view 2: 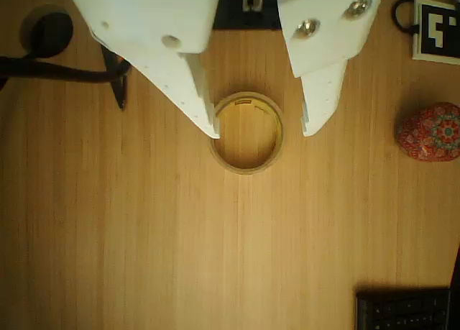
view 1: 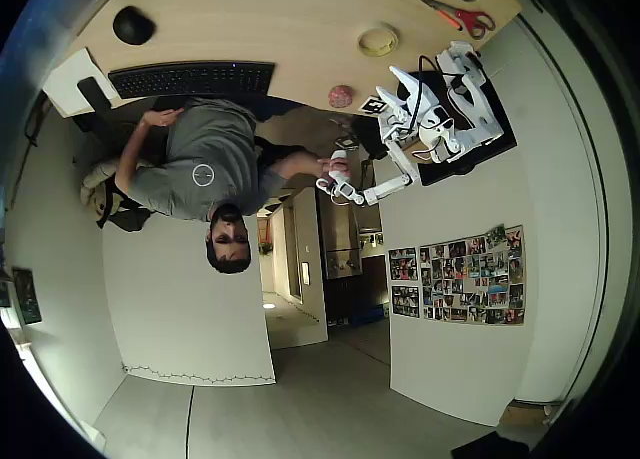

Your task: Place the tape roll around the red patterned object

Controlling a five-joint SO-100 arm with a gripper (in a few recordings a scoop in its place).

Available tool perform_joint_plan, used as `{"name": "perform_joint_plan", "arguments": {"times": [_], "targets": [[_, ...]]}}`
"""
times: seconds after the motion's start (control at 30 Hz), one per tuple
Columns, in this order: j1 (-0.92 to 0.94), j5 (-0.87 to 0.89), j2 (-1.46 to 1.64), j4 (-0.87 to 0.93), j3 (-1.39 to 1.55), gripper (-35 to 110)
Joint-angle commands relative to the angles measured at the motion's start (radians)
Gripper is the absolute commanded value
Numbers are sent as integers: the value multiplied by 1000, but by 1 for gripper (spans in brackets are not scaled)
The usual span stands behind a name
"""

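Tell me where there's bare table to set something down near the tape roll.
In the wrist view, bare wood lies below the tape roll, stretching left of the keyboard. A narrower strip separates the roll from the red patterned object. It is crowded above: the open gripper straddles the roll, with a cable upper left.

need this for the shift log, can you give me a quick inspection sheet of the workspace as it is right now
surface: wooden table, light grain, bare around the ring.
job's things: tape roll flat on the table; red patterned object apart from it, to its right in the wrist view, not ringed.
clutter: red-handled scissors, black mouse, keyboard, a black-and-white marker tag.
gripper: gripper open, fingers either side of the tape roll, not closed on it.
cables: black cable crossing the table's upper left in the wrist view.
surroundings: a seated person by the table, photos on a wall.
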Motion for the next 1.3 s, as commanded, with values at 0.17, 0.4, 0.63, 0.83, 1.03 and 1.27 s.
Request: {"name": "perform_joint_plan", "arguments": {"times": [0.17, 0.4, 0.63, 0.83, 1.03, 1.27], "targets": [[-391, 52, -84, -457, 250, 29], [-385, 48, -103, -365, 164, 29], [-282, -38, -118, -69, -135, 29], [-117, -67, -94, 115, -305, 28], [103, -169, 35, 114, -95, 29], [198, -239, 204, -175, 383, 30]]}}
